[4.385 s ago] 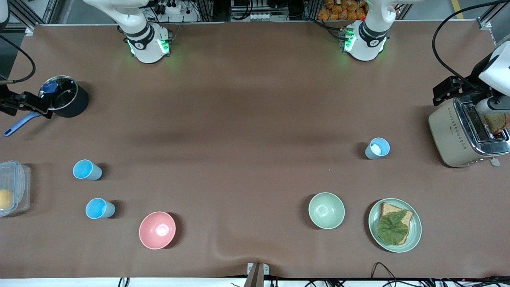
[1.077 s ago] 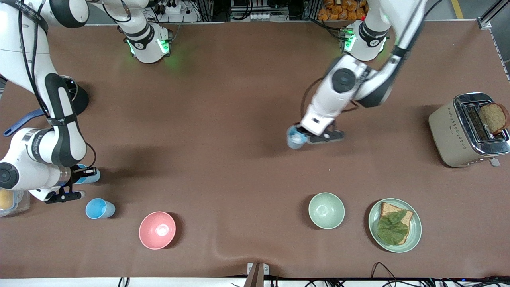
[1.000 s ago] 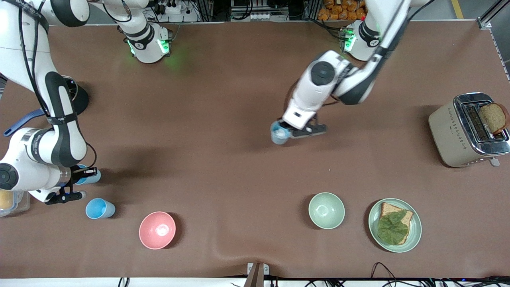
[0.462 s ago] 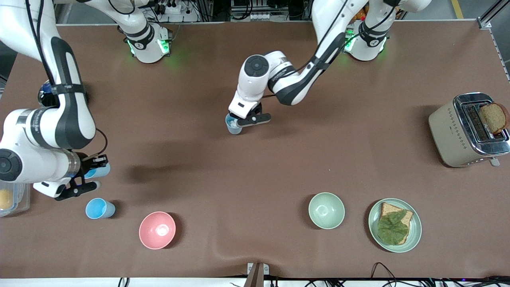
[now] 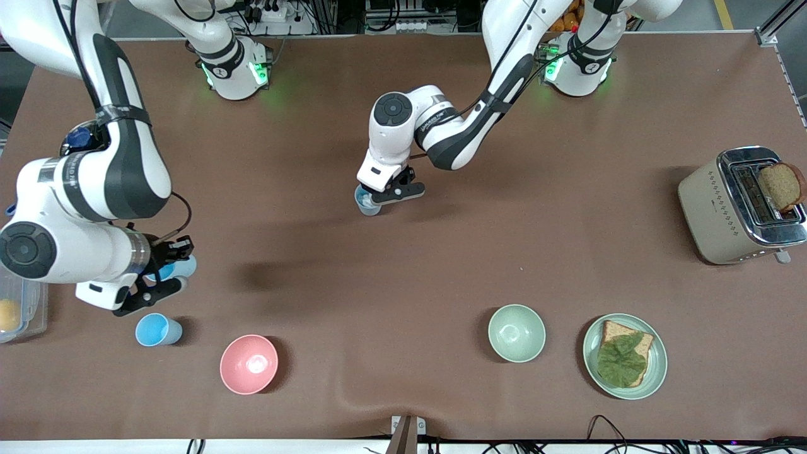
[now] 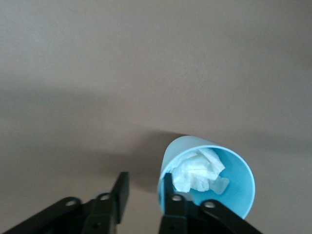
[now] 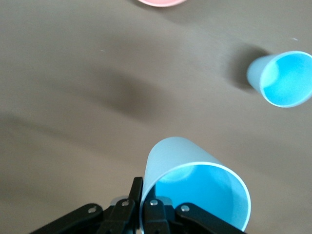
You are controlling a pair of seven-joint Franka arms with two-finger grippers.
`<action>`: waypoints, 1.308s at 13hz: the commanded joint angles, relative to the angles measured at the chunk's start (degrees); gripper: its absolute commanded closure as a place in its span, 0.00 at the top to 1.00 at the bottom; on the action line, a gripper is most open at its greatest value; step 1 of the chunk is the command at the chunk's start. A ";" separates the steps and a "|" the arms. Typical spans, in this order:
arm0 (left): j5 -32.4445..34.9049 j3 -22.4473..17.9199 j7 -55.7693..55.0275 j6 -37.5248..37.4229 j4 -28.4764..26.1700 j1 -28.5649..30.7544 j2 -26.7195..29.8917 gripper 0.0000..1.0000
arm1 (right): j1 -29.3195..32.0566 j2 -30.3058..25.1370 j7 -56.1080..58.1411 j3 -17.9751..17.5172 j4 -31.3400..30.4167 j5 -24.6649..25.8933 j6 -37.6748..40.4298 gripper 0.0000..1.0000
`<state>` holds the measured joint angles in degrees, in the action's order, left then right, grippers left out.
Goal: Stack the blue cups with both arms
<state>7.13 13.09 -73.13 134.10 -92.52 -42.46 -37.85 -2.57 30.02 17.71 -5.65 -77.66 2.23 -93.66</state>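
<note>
A grey-blue cup (image 5: pixel 366 203) with crumpled white paper in it (image 6: pixel 209 178) stands mid-table. My left gripper (image 5: pixel 378 197) is open at its rim (image 6: pixel 144 192): one finger sits at the cup's wall, the other stands apart from it. My right gripper (image 5: pixel 169 273) is shut on the rim of a sky-blue cup (image 5: pixel 181 267) and holds it tilted above the table (image 7: pixel 145 187), the cup (image 7: pixel 195 190) empty. A second sky-blue cup (image 5: pixel 157 330) stands on the table nearer the front camera; it also shows in the right wrist view (image 7: pixel 282 78).
A pink bowl (image 5: pixel 248 364) stands beside the free sky-blue cup. A pale green bowl (image 5: pixel 516 332), a plate with bread and lettuce (image 5: pixel 656 366) and a toaster (image 5: pixel 706 208) stand toward the left arm's end. A clear container (image 5: pixel 25 309) and a dark pot (image 5: pixel 79 137) stand at the right arm's end.
My left arm carried the grey-blue cup from near the toaster to mid-table and slowed there. My right gripper lifted its sky-blue cup and moved it a little toward the table's middle.
</note>
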 commanded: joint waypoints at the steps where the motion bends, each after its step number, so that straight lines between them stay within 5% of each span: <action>1: 0.44 0.00 -1.40 -8.93 2.95 1.84 6.62 1.00 | 0.20 -0.48 0.13 -4.08 0.49 -0.56 1.02 0.00; 4: -1.68 0.45 -0.18 -15.95 2.96 7.37 15.41 1.00 | -4.25 -2.33 -2.66 -11.65 -0.12 0.93 3.48 0.00; 6: -2.03 0.45 6.55 -22.44 2.26 12.28 21.38 1.00 | -11.98 -3.03 -5.30 -11.66 -0.30 5.40 5.05 0.00; 10: -3.52 0.45 30.09 -37.31 -1.51 25.19 32.91 1.00 | -24.12 -3.47 -16.62 -11.66 -1.97 6.56 5.24 0.00; 12: -3.52 0.45 41.00 -37.95 -5.54 32.84 36.69 1.00 | -26.25 -3.91 -20.34 -11.66 -5.28 7.00 1.14 0.00; 17: -3.79 0.10 43.16 -36.38 -11.96 40.08 40.56 1.00 | -29.42 -5.14 -29.21 -11.66 -15.57 9.72 -12.15 0.00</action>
<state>4.58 12.75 -30.38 95.75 -99.78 -3.54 -1.02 -30.47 27.53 -7.57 -17.79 -88.23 9.81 -103.05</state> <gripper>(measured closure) 0.000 0.952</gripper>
